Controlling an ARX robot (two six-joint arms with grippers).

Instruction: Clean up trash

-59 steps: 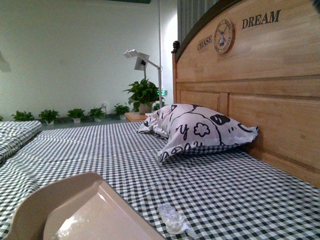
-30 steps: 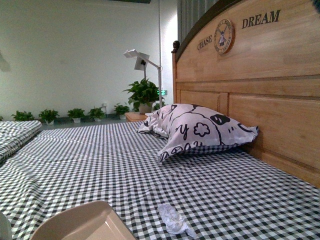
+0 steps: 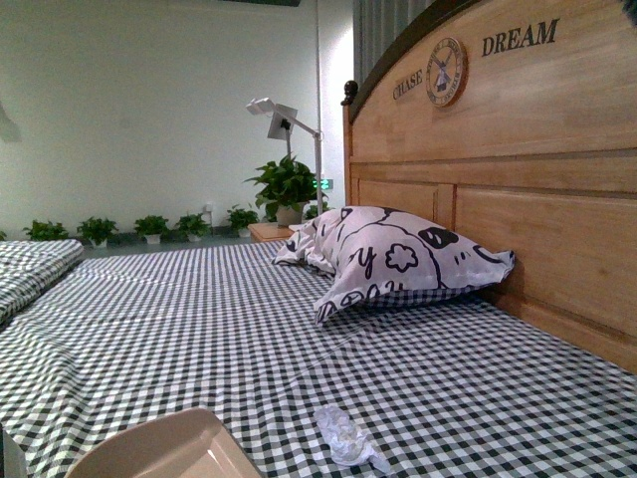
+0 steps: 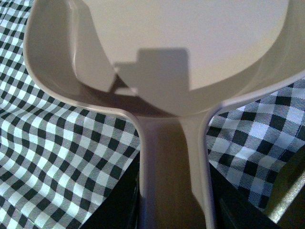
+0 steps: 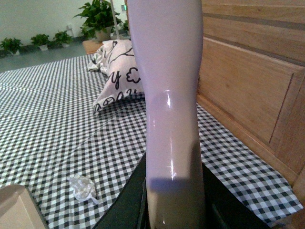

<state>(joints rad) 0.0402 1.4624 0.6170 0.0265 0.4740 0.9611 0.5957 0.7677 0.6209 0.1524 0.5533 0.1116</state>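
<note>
1. Checked black-and-white bedding covers a bed, and a wooden headboard runs along the right of the front view. Only a sliver of the left arm shows in that view, at the lower left edge.
2. In the left wrist view the left jaws appear as dark parts pressed against both sides of the dustpan handle, clamped on it. The beige dustpan widens away from the jaws over the bedding. Whether it touches the bedding cannot be told.
3. In the right wrist view the right jaws are clamped on a glossy white handle. It extends away from them, and its far end is out of frame.
4. The trash, a small whitish crumpled wad of plastic wrap, lies on the bedding at the near edge of the front view. It is near the dustpan's corner, to its right, and not touching it. It also shows in the right wrist view.
5. A white pillow with black drawings rests against the headboard, well apart from the trash.
6. Potted plants and a lamp stand before the pale far wall.
</note>
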